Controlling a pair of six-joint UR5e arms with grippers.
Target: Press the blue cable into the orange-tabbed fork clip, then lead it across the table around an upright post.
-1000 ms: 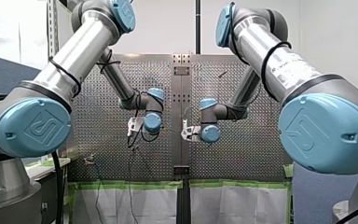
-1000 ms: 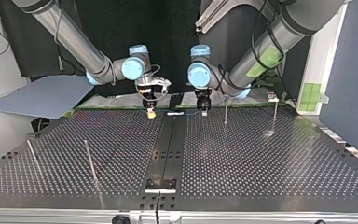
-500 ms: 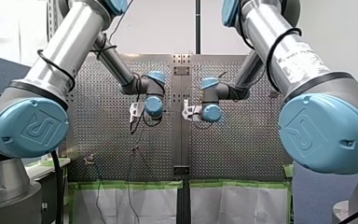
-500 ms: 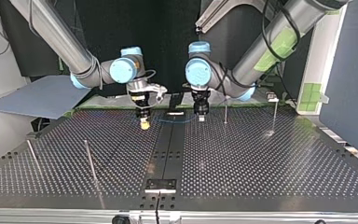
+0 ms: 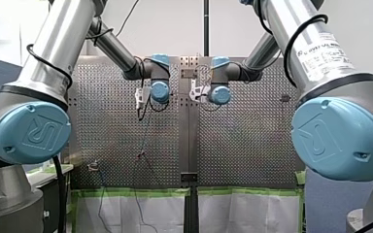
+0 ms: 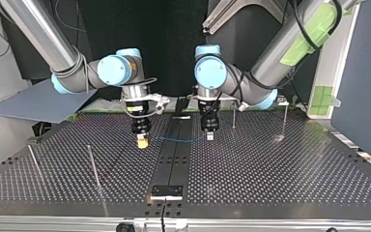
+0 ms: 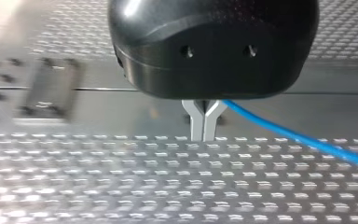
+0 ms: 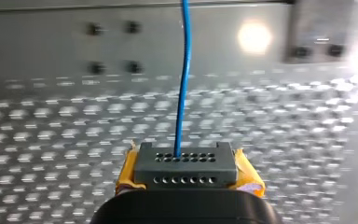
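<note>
The thin blue cable [image 6: 178, 140] hangs taut just above the perforated table between my two grippers. My left gripper [image 6: 209, 136], at the top view's right of the centre rail, has its metal fingers [image 7: 196, 122] pressed together, and the cable [image 7: 298, 137] leaves them sideways. My right gripper [image 6: 142, 142] shows yellow pads [image 8: 249, 179] around a grey holed block, from which the cable [image 8: 182, 84] runs straight ahead. In the front view both grippers, left [image 5: 139, 99] and right [image 5: 193, 92], sit near the middle seam. No orange-tabbed clip shows.
Two upright posts [image 6: 233, 117] [image 6: 284, 119] stand behind my left gripper in the top view. Two more posts [image 6: 93, 166] [image 6: 35, 162] lean at that view's near left. A small metal plate [image 6: 166, 191] sits on the centre rail near the front edge.
Both arms have moved together toward the top view's camera, away from the table's far edge, carrying the cable with them. The grippers have stayed shut.
</note>
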